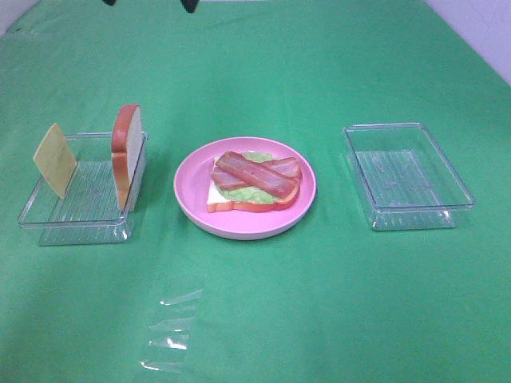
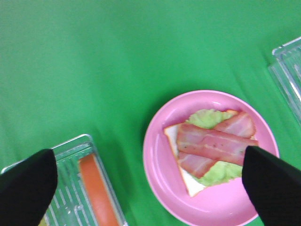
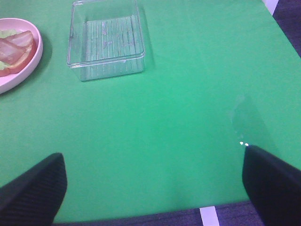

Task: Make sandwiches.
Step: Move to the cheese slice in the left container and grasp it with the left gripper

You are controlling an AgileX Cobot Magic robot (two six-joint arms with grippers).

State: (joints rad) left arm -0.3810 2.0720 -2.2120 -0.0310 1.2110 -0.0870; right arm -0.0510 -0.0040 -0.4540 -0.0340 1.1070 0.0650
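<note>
Sandwich stack (image 1: 254,182) sits on the pink plate (image 1: 189,195), mid-table, between two clear trays. Bottom up:
- white bread slice (image 1: 215,195), orange-brown crust, lying flat
- green lettuce (image 1: 257,157) over it, poking out at the far side
- two bacon strips (image 1: 259,171) on top, crossing each other

Both of my pincers are clear of it.

Left tray (image 1: 84,209), ribbed floor, sits just beside the plate without touching it. The second bread slice (image 1: 126,155) stands on edge against the wall nearest the plate. The yellow cheese square (image 1: 54,159) leans tilted against the opposite wall. The two are well apart.

Right tray (image 1: 409,211) has the same ribbed floor and sits near the plate on the other side, with a gap between them.

My left pincer (image 2: 148,153) is spread wide, with nothing between the fingers (image 2: 28,181). It hovers off the green cloth (image 1: 263,72). Its camera looks down on the plate, the stack and the corner of the left tray holding the bread slice.

My right pincer (image 3: 153,155) is also spread wide and has nothing in it. It's above bare cloth near the table edge, well apart from the right tray.

Something clear and flat (image 1: 172,335) lies on the cloth in front of the plate, toward the left. Can't tell what it is.
</note>
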